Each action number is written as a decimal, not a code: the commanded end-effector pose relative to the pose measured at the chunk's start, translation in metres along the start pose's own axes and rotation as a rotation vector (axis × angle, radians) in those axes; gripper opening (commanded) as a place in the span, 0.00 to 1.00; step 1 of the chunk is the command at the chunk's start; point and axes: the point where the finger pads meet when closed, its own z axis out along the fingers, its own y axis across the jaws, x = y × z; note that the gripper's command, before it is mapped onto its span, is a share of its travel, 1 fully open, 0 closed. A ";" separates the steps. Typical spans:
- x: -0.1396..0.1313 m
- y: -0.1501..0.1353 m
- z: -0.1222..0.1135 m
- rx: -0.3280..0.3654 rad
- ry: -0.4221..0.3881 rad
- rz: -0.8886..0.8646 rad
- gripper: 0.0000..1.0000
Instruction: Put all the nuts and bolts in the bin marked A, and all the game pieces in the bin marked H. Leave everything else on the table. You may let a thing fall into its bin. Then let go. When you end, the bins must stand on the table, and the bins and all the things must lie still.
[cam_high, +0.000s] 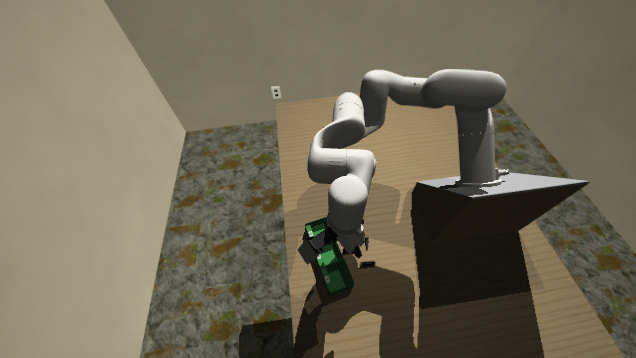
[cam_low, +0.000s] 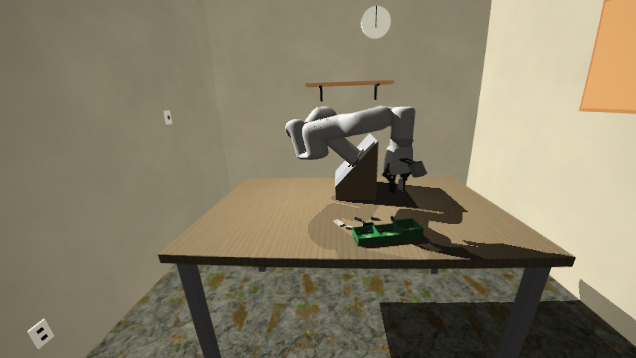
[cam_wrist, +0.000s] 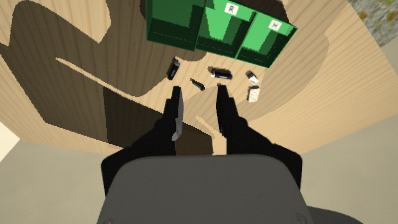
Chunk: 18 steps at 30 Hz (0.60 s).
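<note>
A green bin (cam_wrist: 220, 27) with three compartments stands on the table; the labels R (cam_wrist: 230, 8) and H (cam_wrist: 274, 24) show, and the left compartment's label is out of the wrist view. The bin also shows in the top and exterior views (cam_high: 327, 255) (cam_low: 387, 232). In front of it lie a dark long piece (cam_wrist: 173, 68), a small dark bolt (cam_wrist: 197, 85), a dark cylinder (cam_wrist: 221, 73), a small dark-and-white piece (cam_wrist: 252, 77) and a white die-like piece (cam_wrist: 253, 94). My gripper (cam_wrist: 199, 96) hangs well above these, partly open, with nothing between the fingers. It also shows in the top and exterior views (cam_high: 357, 247) (cam_low: 397, 185).
The arm's wedge-shaped base block (cam_low: 357, 172) stands behind the bin. The bin sits near the table's edge (cam_high: 290, 260). A dark small thing (cam_high: 367, 264) lies beside the bin.
</note>
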 end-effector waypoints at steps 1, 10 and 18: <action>-0.024 0.025 0.013 0.011 0.025 -0.156 0.41; -0.060 0.063 0.040 0.011 0.025 -0.161 0.41; -0.102 0.106 0.070 0.011 0.025 -0.161 0.41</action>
